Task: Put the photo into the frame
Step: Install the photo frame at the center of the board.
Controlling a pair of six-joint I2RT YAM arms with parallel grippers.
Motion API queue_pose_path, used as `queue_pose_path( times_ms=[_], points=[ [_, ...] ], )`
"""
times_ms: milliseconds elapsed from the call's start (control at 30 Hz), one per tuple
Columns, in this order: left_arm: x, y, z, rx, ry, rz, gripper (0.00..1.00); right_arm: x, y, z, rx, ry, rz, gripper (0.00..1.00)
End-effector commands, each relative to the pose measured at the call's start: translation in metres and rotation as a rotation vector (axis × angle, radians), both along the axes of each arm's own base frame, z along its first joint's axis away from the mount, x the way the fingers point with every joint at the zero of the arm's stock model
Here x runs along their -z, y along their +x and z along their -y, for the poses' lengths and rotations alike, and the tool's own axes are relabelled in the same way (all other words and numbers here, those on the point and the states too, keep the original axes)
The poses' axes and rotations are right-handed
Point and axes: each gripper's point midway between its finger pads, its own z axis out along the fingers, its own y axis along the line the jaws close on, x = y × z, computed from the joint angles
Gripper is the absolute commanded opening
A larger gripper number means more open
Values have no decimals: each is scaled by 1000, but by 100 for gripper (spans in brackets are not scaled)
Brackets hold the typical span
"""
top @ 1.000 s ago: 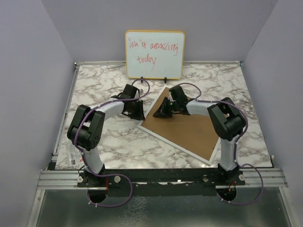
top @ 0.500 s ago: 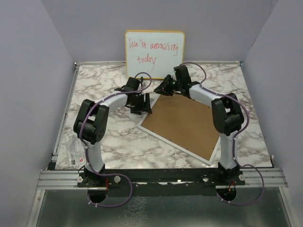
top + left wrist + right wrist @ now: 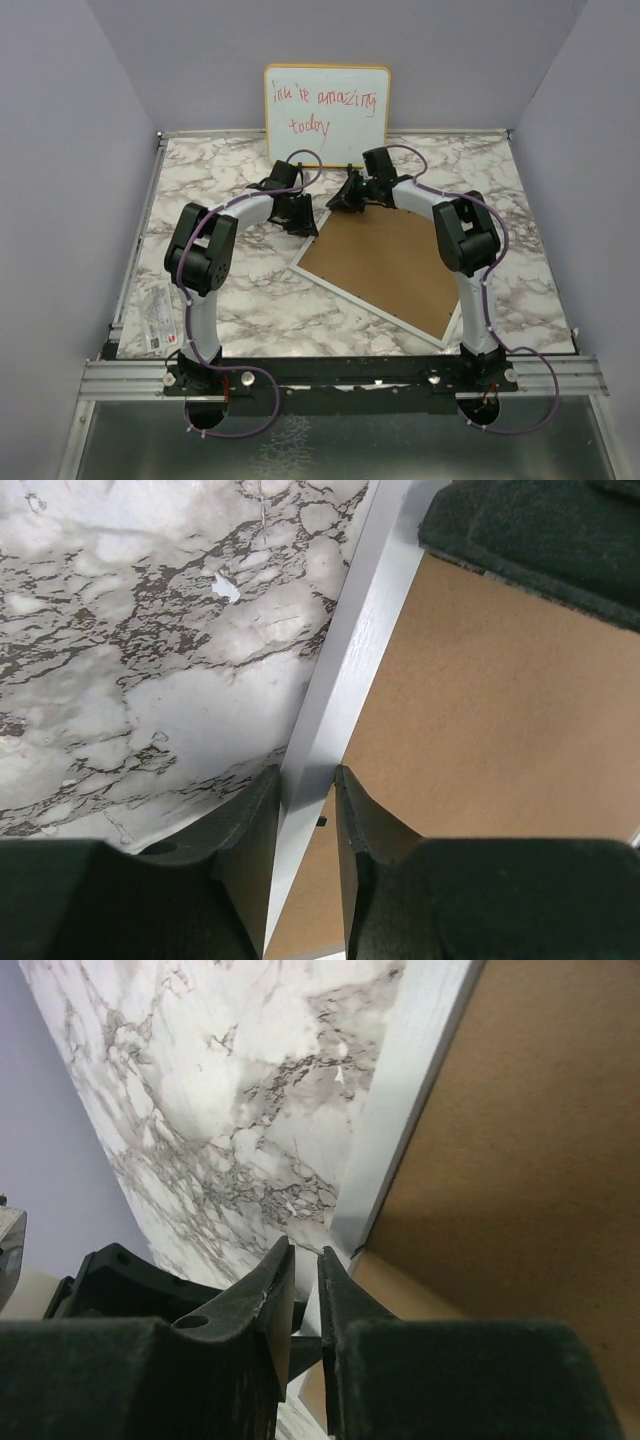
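Item: large rectangular picture frame (image 3: pixel 366 305) with a thin white rim, lying flat and face down on the white-and-grey marble table (image 3: pixel 230 290), turned at an angle to the table edges and placed right of centre. Its back is filled by a plain brown backing board (image 3: pixel 385 262) seated inside the rim. Left gripper (image 3: pixel 298 215): black, two-fingered, set at the frame's far-left edge. In the left wrist view its fingers (image 3: pixel 250 825) straddle the white rim, one on the marble side and one on the board side, drawn in against the rim. Right gripper (image 3: pixel 345 197): black, two-fingered, set farther along the same edge, short of the far corner, close beside the left gripper. In the right wrist view its fingertips (image 3: pixel 278 1260) stand almost together at the rim's straight side, with a thin pale sliver between them. It cannot be told whether they pinch anything. Also present: a wood-edged whiteboard (image 3: pixel 326 115) with red handwriting, propped upright at the table's far edge behind both grippers, and a small flat printed packet (image 3: pixel 158 320) at the near-left edge, well apart from the frame.
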Motion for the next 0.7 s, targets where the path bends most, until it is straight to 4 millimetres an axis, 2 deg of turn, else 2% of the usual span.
queue_pose_path(
  times_ms=[0,233,367,467,567,667],
  points=[
    [47,-27,-23,-5,118,-98,28,24,-5,15,26,-33,-84,18],
    [54,-28,-26,-13,134,-107,26,41,-20,19,-4,-29,-121,16],
    [54,-28,-26,-13,134,-107,25,44,-24,17,-22,-13,-127,15],
    [55,-29,-26,-12,133,-109,25,27,-15,18,-3,1,-59,10],
    [56,-31,-27,-12,134,-115,25,-1,-2,17,6,9,41,7],
    [57,-31,-27,-9,134,-116,25,-24,2,12,-10,51,101,4]
  ],
)
